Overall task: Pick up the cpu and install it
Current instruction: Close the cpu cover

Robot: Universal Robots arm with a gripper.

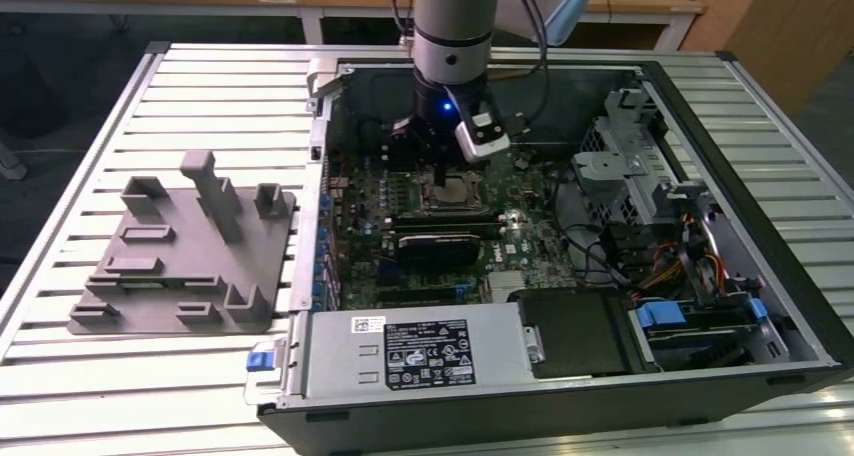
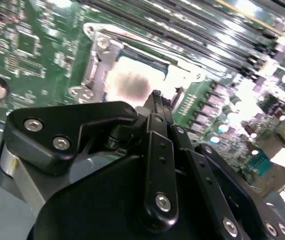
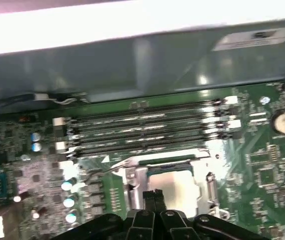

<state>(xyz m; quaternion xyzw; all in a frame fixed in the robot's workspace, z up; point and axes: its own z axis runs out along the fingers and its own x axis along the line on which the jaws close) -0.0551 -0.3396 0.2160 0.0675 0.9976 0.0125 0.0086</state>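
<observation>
one tray (image 1: 180, 266): grey, with upright pegs, flat on the table (image 1: 80, 126) at the exterior view's left, just beside the case.
table: pale, slatted, carries both tray and case.
case (image 1: 561, 416): open pc case lying on its side, to the right of the tray, insides facing up.
power supply (image 1: 414, 351): grey box with a label, along the case's near wall.
board (image 1: 514, 241): green and packed with parts, on the case floor; also seen in both wrist views (image 2: 22, 45) (image 3: 262, 165).
arm (image 1: 451, 36): silver and black, comes straight down into the case, over the far middle of the board.
pincer (image 1: 439, 176): black fingers pressed together with nothing between them in both wrist views (image 2: 156, 96) (image 3: 153, 193); the tips hang just over the cpu's edge; whether they touch it i cannot tell.
cpu (image 1: 458, 192): silver top up, lying flat inside the socket, square to its frame; bright and bare in both wrist views (image 2: 130, 82) (image 3: 177, 185).
socket (image 2: 90, 70): metal frame around the cpu, fixed to the board (image 3: 132, 182).
slots (image 3: 142, 130): long memory slots in a row, just beside the socket, between it and the case wall.
cage (image 1: 641, 166): grey metal drive cage at the exterior view's right, inside the case.
cables (image 1: 694, 266): coloured bundle below the cage, near the right wall.
</observation>
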